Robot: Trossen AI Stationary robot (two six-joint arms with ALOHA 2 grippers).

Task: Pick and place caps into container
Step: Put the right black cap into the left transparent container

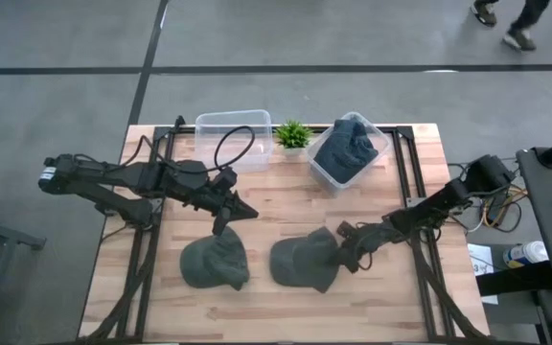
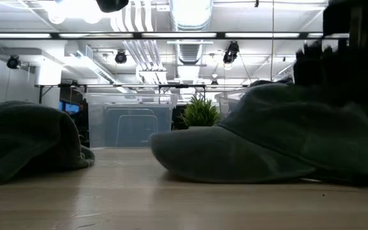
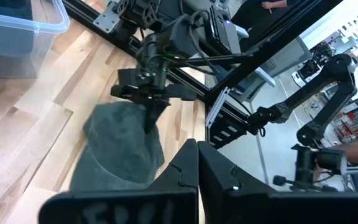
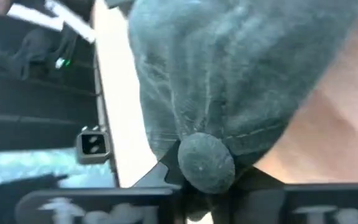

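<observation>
I see a small green potted plant [image 1: 293, 134] at the back edge of the light wooden slatted table [image 1: 286, 307], sitting between the two clear bins. Black metal frame rails [image 1: 405, 182] run along the table's sides. Beyond the table, grey floor, and a person's feet [image 1: 506, 24] at the top right of the high view.

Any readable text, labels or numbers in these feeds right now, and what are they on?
No text reads clearly.
Pale lettering on the left gripper body in the left wrist view: too blurred.
Pale lettering on the right gripper body, at the olive cap: too blurred.
Bins and table: none visible.
</observation>
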